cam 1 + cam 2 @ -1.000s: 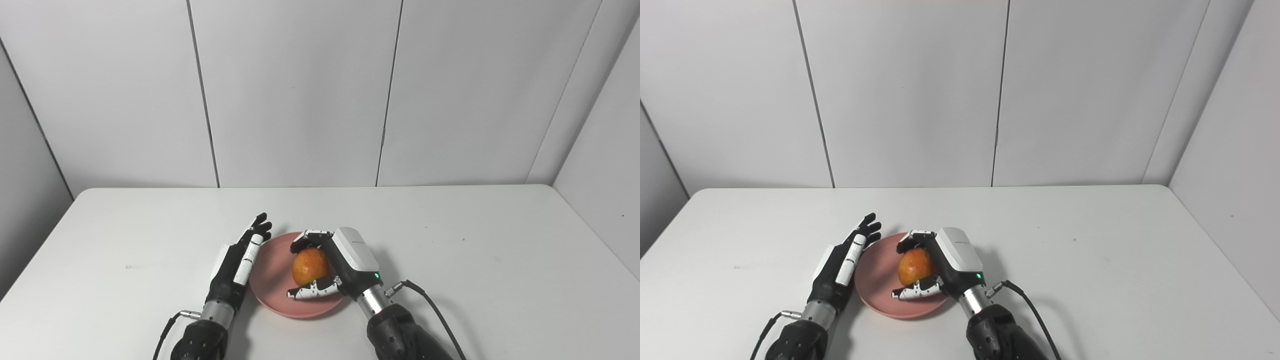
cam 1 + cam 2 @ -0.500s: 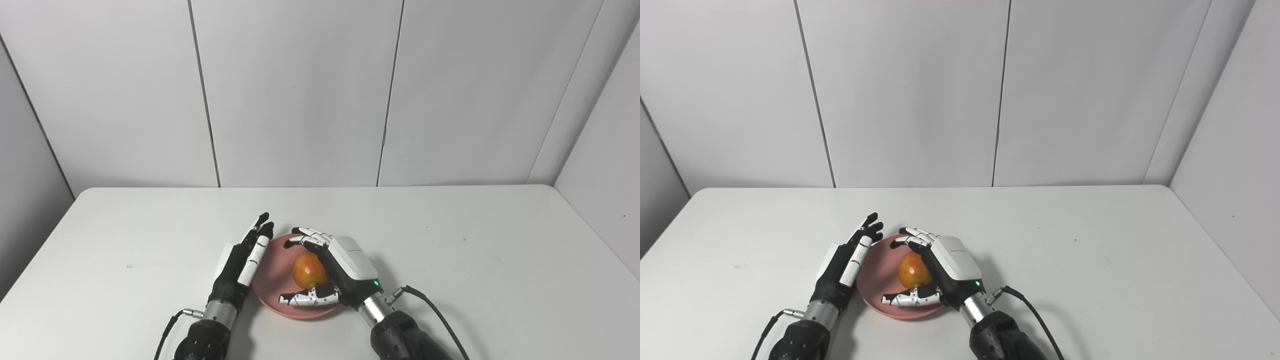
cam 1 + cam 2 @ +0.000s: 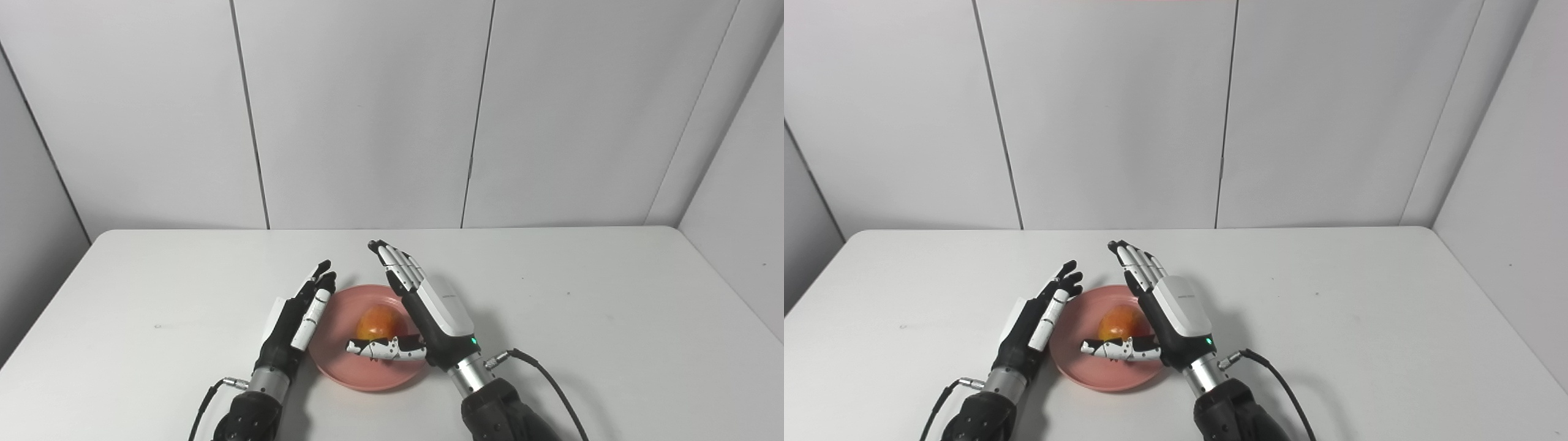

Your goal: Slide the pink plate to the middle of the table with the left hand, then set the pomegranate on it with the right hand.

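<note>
Round orange-red pomegranate (image 3: 378,322) rests on the shallow pink plate (image 3: 340,364), toward the white table's (image 3: 582,306) near edge. Right hand (image 3: 429,309) released, fingers spread; left hand (image 3: 297,318) flat, empty, beside the rim. Fruit likely firm, smooth, prone to roll; cup its sides.

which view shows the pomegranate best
The left eye view, by a little: the pomegranate on the pink plate shows more of its face above the right robot hand's thumb. In the right eye view, the same fruit is cut more by that hand's palm and thumb.
</note>
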You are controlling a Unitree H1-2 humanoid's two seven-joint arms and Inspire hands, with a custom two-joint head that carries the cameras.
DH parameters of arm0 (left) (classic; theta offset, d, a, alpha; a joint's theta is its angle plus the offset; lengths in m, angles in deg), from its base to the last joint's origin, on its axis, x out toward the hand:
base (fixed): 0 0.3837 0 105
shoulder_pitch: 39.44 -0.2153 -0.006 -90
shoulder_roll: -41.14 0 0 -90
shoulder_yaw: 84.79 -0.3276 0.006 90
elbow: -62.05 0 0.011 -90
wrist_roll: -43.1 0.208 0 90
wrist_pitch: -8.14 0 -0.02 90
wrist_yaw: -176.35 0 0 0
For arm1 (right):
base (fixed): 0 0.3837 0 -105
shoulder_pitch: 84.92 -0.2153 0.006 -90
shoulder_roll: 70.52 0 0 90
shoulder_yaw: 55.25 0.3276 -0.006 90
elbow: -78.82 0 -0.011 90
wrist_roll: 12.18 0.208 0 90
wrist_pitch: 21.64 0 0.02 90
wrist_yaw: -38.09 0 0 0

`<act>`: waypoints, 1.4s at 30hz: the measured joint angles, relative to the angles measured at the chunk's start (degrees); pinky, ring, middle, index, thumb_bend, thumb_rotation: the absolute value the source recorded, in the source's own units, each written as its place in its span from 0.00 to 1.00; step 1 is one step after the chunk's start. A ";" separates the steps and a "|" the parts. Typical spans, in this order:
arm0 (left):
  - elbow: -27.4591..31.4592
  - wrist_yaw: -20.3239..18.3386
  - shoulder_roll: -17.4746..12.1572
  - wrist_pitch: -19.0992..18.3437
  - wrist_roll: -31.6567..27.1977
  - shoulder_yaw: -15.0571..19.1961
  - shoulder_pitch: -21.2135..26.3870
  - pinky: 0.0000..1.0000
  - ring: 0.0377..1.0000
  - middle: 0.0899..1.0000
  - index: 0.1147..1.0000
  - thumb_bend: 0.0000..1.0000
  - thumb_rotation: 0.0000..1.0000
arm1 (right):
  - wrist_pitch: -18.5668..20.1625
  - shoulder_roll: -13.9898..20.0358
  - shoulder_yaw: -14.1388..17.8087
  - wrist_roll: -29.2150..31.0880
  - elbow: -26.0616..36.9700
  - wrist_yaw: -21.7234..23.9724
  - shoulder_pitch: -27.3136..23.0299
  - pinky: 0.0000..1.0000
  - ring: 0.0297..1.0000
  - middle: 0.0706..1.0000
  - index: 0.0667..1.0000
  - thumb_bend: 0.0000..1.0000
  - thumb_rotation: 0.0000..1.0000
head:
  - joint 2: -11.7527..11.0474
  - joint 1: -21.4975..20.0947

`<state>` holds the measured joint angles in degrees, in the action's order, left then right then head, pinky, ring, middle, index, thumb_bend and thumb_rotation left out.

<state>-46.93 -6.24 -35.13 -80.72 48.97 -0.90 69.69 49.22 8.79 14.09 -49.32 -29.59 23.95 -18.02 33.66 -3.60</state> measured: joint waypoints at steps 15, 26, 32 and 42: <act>-0.07 -0.10 0.43 -0.15 -2.33 0.99 0.00 0.84 0.88 0.89 0.90 0.55 1.00 | 0.29 3.21 8.07 11.40 3.10 6.23 4.30 0.93 0.98 1.00 0.99 0.61 0.83 | 0.26 0.00; -0.13 -0.11 0.63 -0.07 -4.67 2.56 -0.12 0.87 0.91 0.91 0.90 0.52 1.00 | 4.06 3.10 11.40 21.61 4.37 13.57 6.20 0.95 0.97 1.00 1.00 0.57 0.93 | 0.88 0.26; -0.17 -2.15 -0.09 0.35 -5.81 2.80 -0.19 0.90 0.94 0.95 0.95 0.52 1.00 | 7.15 1.93 12.89 24.93 4.58 14.58 6.20 0.96 0.97 0.99 0.99 0.60 0.94 | 1.41 0.35; -0.16 -5.15 -1.47 0.90 -7.00 3.54 -0.33 0.94 0.97 0.99 0.99 0.55 1.00 | 10.80 -1.27 13.85 28.74 4.56 15.53 6.21 0.95 0.97 0.98 0.99 0.57 0.97 | 1.49 -0.44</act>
<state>-47.09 -11.38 -36.59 -79.82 41.97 2.64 69.36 60.02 7.52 27.95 -20.59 -25.02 39.48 -11.81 35.16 -4.04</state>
